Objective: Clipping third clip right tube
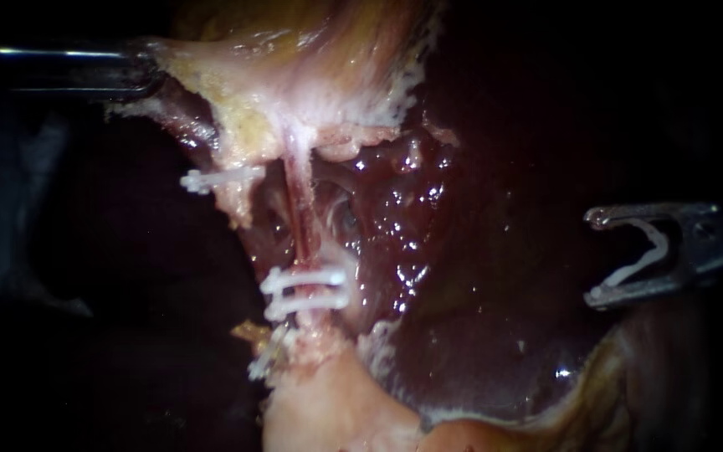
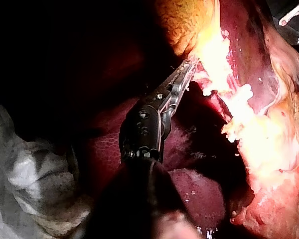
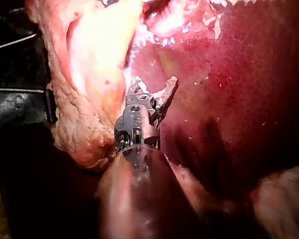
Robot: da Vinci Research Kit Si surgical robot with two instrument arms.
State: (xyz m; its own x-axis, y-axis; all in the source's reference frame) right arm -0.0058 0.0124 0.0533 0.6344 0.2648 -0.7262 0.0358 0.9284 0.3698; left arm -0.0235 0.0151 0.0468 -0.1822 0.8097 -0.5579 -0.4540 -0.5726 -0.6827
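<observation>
Running upright at mid-field, the right tube (image 1: 299,209) carries two white clips (image 1: 320,276) side by side low on its length, with dark liver (image 1: 479,276) just beside it. Well apart from the tube, the right instrument (image 1: 597,258) holds an open clip (image 1: 642,264) seated between its spread jaws. The left instrument (image 2: 182,79) has its jaws clamped on the pale edge of the gallbladder (image 1: 294,75) above the tube.
</observation>
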